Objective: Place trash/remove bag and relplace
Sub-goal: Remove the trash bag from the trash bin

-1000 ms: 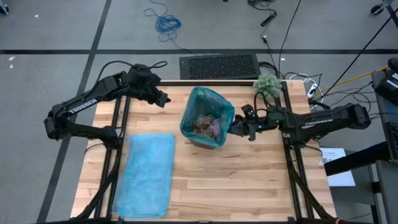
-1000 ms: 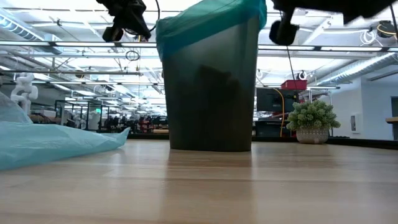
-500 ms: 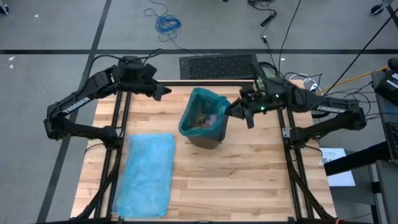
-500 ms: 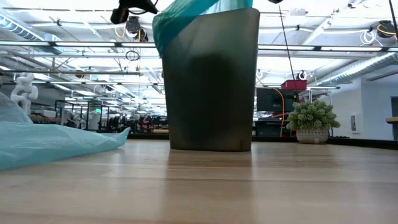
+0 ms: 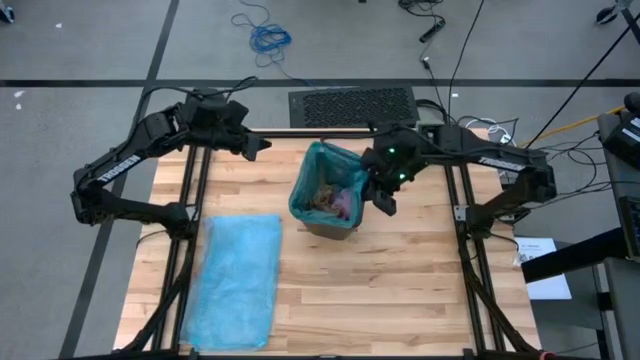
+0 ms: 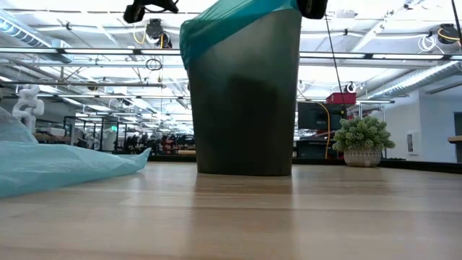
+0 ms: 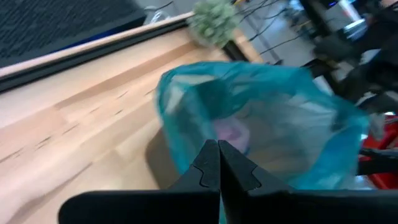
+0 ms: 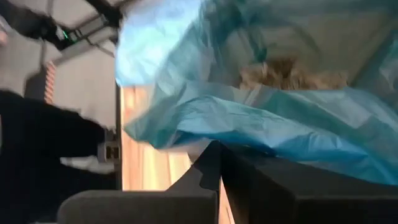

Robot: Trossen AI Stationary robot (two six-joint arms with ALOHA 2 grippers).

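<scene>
With the trash [image 5: 330, 198] already lying inside the teal-lined bin [image 5: 327, 205] at table centre, the right gripper [image 5: 383, 196] pinches the liner's rim at its three o'clock edge, seemingly to lift it out, while the left gripper [image 5: 258, 147], fingers together and empty, hovers off at ten o'clock.

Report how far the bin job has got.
Done: the trash lies inside the bin, whose teal liner is still fitted. In hand: the right gripper is shut at the liner's rim, seemingly pinching it; the left gripper is shut, off to the side. Left: lifting the liner out and fitting the spare bag lying flat on the table.
</scene>
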